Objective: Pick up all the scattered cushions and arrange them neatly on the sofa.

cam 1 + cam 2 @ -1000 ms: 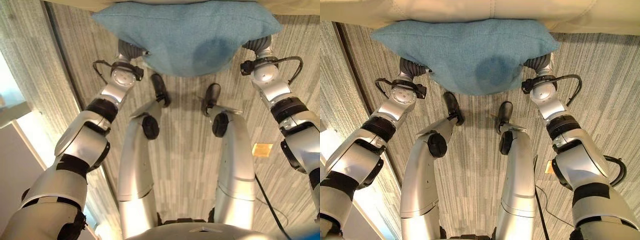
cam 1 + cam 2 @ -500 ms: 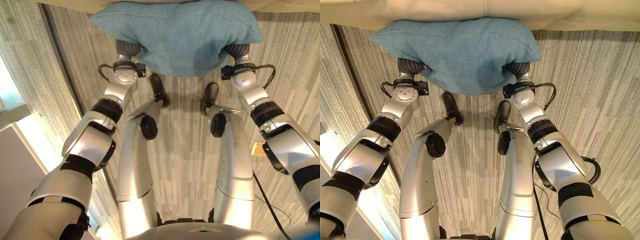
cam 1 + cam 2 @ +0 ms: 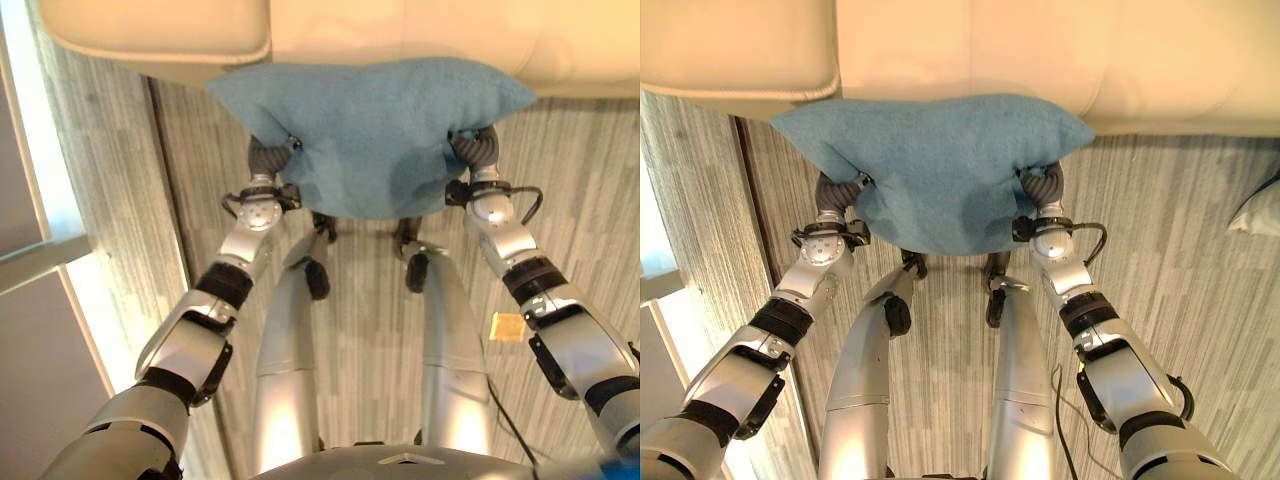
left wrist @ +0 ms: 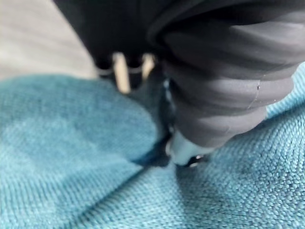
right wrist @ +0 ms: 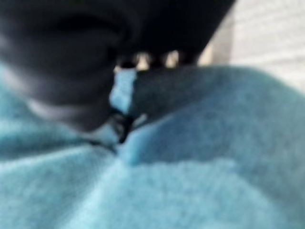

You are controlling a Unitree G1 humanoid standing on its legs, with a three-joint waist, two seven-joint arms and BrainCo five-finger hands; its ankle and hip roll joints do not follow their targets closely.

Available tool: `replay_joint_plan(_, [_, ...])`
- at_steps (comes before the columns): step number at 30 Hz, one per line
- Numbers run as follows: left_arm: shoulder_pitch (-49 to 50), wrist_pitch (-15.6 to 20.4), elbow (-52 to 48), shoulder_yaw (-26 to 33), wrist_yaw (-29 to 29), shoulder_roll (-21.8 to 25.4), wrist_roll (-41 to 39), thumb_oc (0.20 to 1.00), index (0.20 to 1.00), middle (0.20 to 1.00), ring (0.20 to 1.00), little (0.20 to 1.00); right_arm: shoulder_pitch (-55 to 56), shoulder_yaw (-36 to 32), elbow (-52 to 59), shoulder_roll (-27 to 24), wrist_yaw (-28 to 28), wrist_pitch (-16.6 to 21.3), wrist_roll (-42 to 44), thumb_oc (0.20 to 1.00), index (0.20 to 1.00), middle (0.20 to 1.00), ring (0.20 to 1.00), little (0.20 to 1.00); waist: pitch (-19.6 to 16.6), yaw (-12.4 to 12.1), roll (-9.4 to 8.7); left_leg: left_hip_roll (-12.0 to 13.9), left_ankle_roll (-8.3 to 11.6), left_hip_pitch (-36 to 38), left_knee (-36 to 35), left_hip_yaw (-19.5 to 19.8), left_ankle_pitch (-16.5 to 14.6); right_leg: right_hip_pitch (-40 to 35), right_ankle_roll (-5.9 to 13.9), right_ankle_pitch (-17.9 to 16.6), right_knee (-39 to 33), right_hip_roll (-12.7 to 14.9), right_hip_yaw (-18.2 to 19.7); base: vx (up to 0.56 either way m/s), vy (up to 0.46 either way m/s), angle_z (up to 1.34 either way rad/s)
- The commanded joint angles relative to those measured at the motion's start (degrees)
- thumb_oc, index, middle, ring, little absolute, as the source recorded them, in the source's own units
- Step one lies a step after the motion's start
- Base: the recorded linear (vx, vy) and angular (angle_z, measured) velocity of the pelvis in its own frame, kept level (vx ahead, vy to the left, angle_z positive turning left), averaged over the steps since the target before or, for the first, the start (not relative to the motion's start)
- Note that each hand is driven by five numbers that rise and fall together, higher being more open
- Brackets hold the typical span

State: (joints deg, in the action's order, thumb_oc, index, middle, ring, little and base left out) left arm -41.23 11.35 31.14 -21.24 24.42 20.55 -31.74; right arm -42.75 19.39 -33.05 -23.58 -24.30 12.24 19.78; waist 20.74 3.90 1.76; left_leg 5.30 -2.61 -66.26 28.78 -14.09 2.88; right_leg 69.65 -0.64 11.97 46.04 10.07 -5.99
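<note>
teal cushion (image 3: 930, 170), gripped between left hand (image 3: 840, 190) and right hand (image 3: 1043, 183), is rising at the cream sofa (image 3: 970, 50) edge; it has just been picked up.

A blue cushion (image 3: 930, 170) held against the cream sofa's (image 3: 970, 50) front edge blocks the way forward, bare carpet (image 3: 1180, 230) either side

Teal-blue woven cushion (image 3: 930, 170), cream sofa (image 3: 970, 50), grey streaked floor (image 3: 1180, 240), poss. carpet.
</note>
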Motion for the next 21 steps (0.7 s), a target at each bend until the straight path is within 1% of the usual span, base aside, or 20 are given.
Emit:
replay_joint_plan(1, [-2.17, 6.94, -6.66, -2.3, -6.93, -6.52, 4.18, 0.2, 0.2, 0.2, 0.2, 0.2, -0.37, 3.22, 7.37, 4.84, 4.78, 6.9, -3.48, 0.2, 0.2, 0.2, 0.2, 0.2, -4.57, 0.63, 1.19, 0.76, 5.0, 6.37, -0.81, 6.19, -6.89, -8.23, 5.67, -6.44, -11.91, -1.16, -0.57, -0.04, -0.013, -0.03])
replay_joint_plan(5, [4.96, 7.32, -9.77, -2.3, -9.52, -7.75, 3.16, 0.2, 0.2, 0.2, 0.2, 0.2, 9.17, 0.52, 11.85, 4.96, 6.08, 7.24, -4.46, 0.2, 0.2, 0.2, 0.2, 0.2, -6.78, 0.97, 0.04, -0.23, 5.73, 17.59, -7.93, 6.42, -5.82, -18.8, 6.54, -8.28, -19.67, -0.82, -2.06, 0.02, -0.017, -0.04])
replay_joint_plan(6, [8.17, 7.35, -10.52, -2.74, -10.54, -8.0, 2.83, 0.2, 0.2, 0.2, 0.2, 0.2, 13.42, -0.46, 13.68, 5.1, 6.67, 7.06, -4.85, 0.2, 0.2, 0.2, 0.2, 0.2, -7.83, 1.24, -0.5, -0.79, 5.9, 23.9, -11.33, 6.17, -5.51, -24.96, 7.05, -9.29, -23.8, -0.8, -2.72, 0.05, -0.013, 0.0])
replay_joint_plan(7, [8.31, 7.34, -10.59, -2.78, -10.54, -7.99, 2.83, 0.2, 0.2, 0.2, 0.2, 0.2, 13.6, -0.47, 13.79, 5.11, 6.67, 7.01, -4.88, 0.2, 0.2, 0.2, 0.2, 0.2, -7.64, 1.22, -0.53, -0.81, 5.91, 24.37, -11.61, 6.16, -5.42, -25.4, 7.06, -9.37, -24.02, -0.82, -2.74, 0.02, 0.009, -0.04])
replay_joint_plan(8, [11.6, 7.13, -11.17, -3.09, -11.58, -7.97, 2.46, 0.2, 0.2, 0.2, 0.2, 0.2, 17.39, -1.45, 15.04, 5.16, 7.21, 6.55, -5.13, 0.2, 0.2, 0.2, 0.2, 0.2, -8.09, 1.57, -1.16, -1.52, 5.6, 29.53, -14.13, 5.44, -3.43, -30.79, 6.92, -11.89, -27.93, -0.71, -3.53, -0.03, 0.014, -0.06])
replay_joint_plan(9, [11.6, 7.13, -11.17, -3.09, -11.58, -7.97, 2.46, 0.2, 0.2, 0.2, 0.2, 0.2, 17.39, -1.45, 15.04, 5.16, 7.21, 6.55, -5.13, 0.2, 0.2, 0.2, 0.2, 0.2, -8.06, 1.57, -1.16, -1.52, 5.6, 29.57, -14.15, 5.44, -3.42, -30.83, 6.92, -11.9, -27.94, -0.71, -3.53, 0.03, 0.035, -0.07])
replay_joint_plan(12, [16.94, 6.48, -11.72, -2.95, -13.2, -7.54, 3.09, 0.2, 0.2, 0.2, 0.2, 0.2, 22.69, -2.9, 15.84, 4.99, 8.61, 5.54, -5.38, 0.2, 0.2, 0.2, 0.2, 0.2, -9.23, 1.74, -1.78, -2.53, 5.82, 38.49, -18.07, 4.51, -3.26, -39.8, 7.62, -12.89, -32.85, -1.13, -3.65, 0.14, 0.028, -0.06])
replay_joint_plan(17, [24.52, 5.03, -13.09, -2.23, -14.8, -6.21, 4.2, 0.2, 0.2, 0.2, 0.2, 0.2, 29.31, -5.3, 17.91, 4.07, 9.96, 3.88, -7.55, 0.2, 0.2, 0.2, 0.2, 0.2, -11.52, 1.95, -2.43, -2.73, 5.5, 50.27, -22.42, 2.53, -3.87, -50.79, 8.68, -13.43, -37.64, -1.81, -2.62, 0.15, 0.059, -0.16])
replay_joint_plan(18, [24.52, 5.02, -13.11, -2.23, -14.8, -6.19, 4.2, 0.2, 0.2, 0.2, 0.2, 0.2, 29.32, -5.3, 17.94, 4.09, 9.95, 3.87, -7.55, 0.2, 0.2, 0.2, 0.2, 0.2, -11.58, 1.93, -2.47, -2.76, 5.49, 50.23, -22.57, 2.49, -3.68, -50.75, 8.67, -13.62, -37.81, -1.81, -2.59, 0.1, 0.07, -0.26])
replay_joint_plan(20, [26.78, 4.43, -14.08, -1.96, -15.15, -5.72, 4.68, 0.2, 0.2, 0.2, 0.2, 0.2, 30.96, -5.85, 18.42, 3.86, 10.53, 3.2, -8.19, 0.2, 0.2, 0.2, 0.2, 0.2, -12.26, 1.77, -2.52, -2.89, 4.88, 54.33, -23.77, 1.54, -4.51, -53.54, 8.98, -13.32, -37.74, -2.03, -1.47, 0.12, 0.119, -0.26])
replay_joint_plan(21, [28.28, 3.9, -14.23, -1.58, -15.4, -5.78, 4.84, 0.2, 0.2, 0.2, 0.2, 0.2, 31.93, -6.26, 18.52, 3.83, 10.77, 2.63, -8.91, 0.2, 0.2, 0.2, 0.2, 0.2, -12.52, 1.86, -2.5, -3.21, 4.3, 57.08, -24.64, 0.65, -5.01, -54.65, 9.58, -13.27, -36.31, -2.31, -0.78, 0.12, 0.16, -0.4])
